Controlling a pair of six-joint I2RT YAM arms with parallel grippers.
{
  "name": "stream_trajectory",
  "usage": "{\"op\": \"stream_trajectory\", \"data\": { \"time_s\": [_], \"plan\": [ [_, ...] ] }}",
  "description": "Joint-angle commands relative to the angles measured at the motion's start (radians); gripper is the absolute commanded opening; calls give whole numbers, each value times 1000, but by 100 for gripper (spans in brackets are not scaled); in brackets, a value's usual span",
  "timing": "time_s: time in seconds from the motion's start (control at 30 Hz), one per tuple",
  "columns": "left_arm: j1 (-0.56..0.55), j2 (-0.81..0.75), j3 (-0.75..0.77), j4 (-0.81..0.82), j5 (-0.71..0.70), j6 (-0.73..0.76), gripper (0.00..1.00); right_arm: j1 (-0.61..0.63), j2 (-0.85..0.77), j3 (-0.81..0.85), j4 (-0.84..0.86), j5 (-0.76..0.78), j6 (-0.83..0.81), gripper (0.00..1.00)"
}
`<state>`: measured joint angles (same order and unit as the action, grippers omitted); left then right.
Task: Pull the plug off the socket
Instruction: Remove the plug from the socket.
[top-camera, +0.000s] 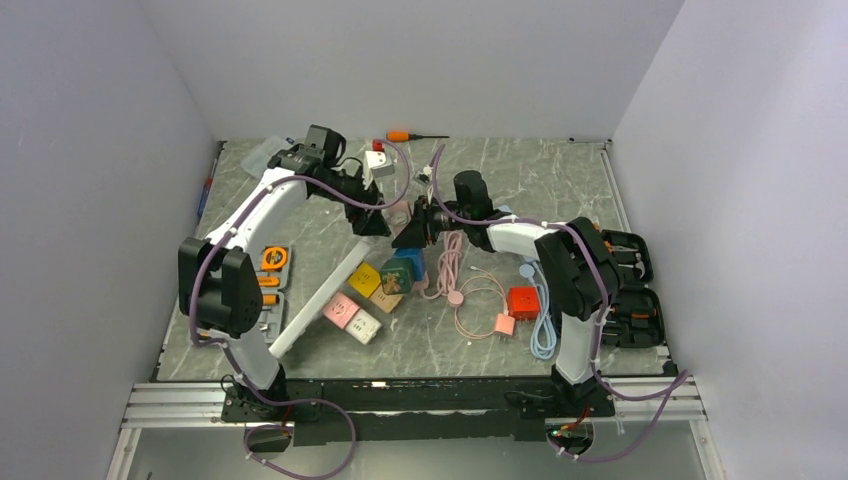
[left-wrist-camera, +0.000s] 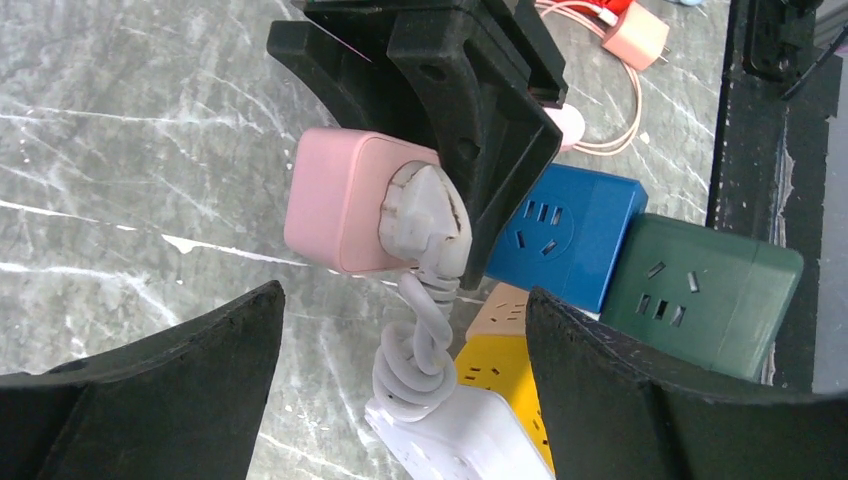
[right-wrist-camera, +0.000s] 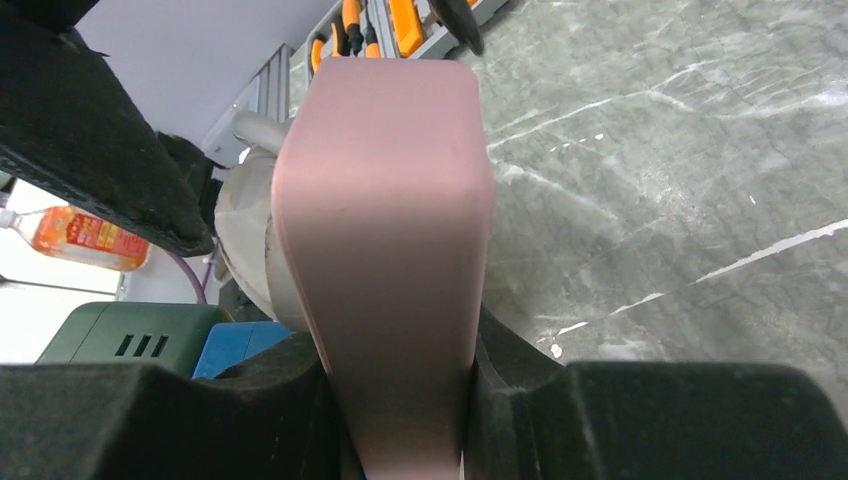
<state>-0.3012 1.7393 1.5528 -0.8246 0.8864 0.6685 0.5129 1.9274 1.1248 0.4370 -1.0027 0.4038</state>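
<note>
Between pale lilac walls (top-camera: 400, 60), on the grey, white-veined stone-look table (top-camera: 560, 190), a long white power strip (top-camera: 312, 305) lies left of centre. Past it the left gripper (left-wrist-camera: 402, 295) gapes wide and holds nothing, facing the rounded white plug (left-wrist-camera: 425, 215). The plug sits in the smooth, round-cornered pink socket (left-wrist-camera: 335, 200), held above the table and pinched between the right gripper (right-wrist-camera: 400, 400)'s black fingers.

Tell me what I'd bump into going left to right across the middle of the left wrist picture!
pink socket → white plug → blue cube → green cube
</note>
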Motion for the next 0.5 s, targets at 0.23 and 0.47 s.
{"op": "stream_trajectory", "data": {
  "time_s": [0.23,0.47],
  "plan": [
    [-6,85,103,-166,134,133,92,24,-169,110,-126,-50,-198,0],
    [2,107,142,-273,282,222,75,34,-183,114,-155,-52,-229,0]
  ]
}}
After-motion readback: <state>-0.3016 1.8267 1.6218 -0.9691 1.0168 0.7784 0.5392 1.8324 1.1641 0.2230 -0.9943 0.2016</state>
